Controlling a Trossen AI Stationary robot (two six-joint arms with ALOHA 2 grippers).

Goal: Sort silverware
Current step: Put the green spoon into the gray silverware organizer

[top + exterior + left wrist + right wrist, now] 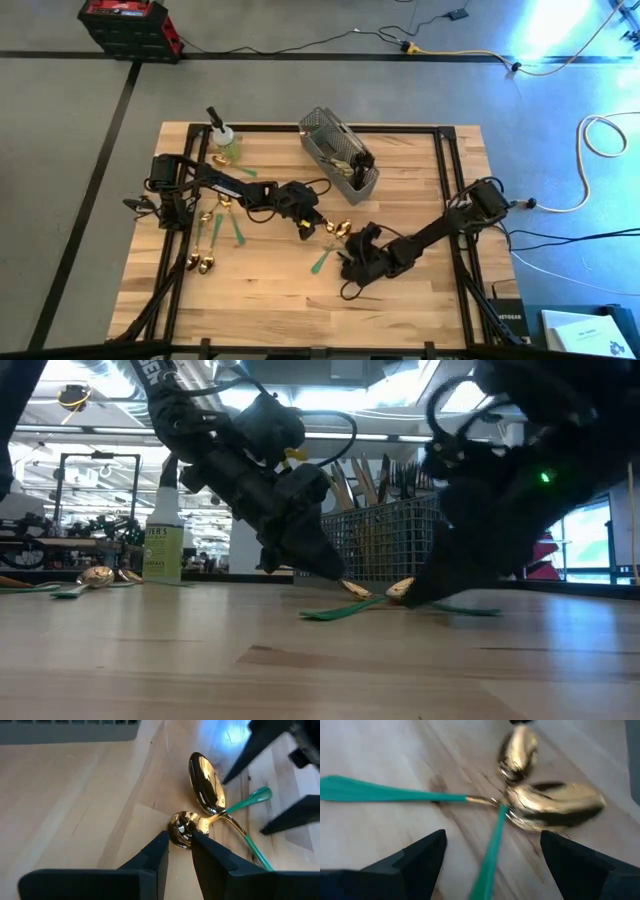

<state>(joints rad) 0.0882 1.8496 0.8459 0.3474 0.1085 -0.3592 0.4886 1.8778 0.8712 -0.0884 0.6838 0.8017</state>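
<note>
Two gold spoons with green handles (207, 795) lie crossed near the middle of the wooden table (400, 300), just in front of the wire caddy (340, 155). In the left wrist view the bowls sit close together, one larger and one smaller (182, 827), the handles crossing where they leave the bowls.

Left gripper (180, 845) is down at the table, fingers nearly together, tips right against the smaller bowl's rim. Cannot tell whether they actually pinch it; the spoon looks to lie flat on the wood.

Right gripper (492, 852) is low over the same pair from the opposite side, fingers (420, 852) well apart, nothing between them but the green handles lying on the table beneath. In the high view the two grippers (305, 222) (352, 262) flank the crossed spoons.

More silverware: several gold spoons and green-handled pieces (205, 235) are scattered near the left edge of the table, beside the left arm's base. The caddy already holds a few upright pieces (375, 480), gold and dark.

A spray bottle (222, 138) with green liquid stands at the far left corner.
</note>
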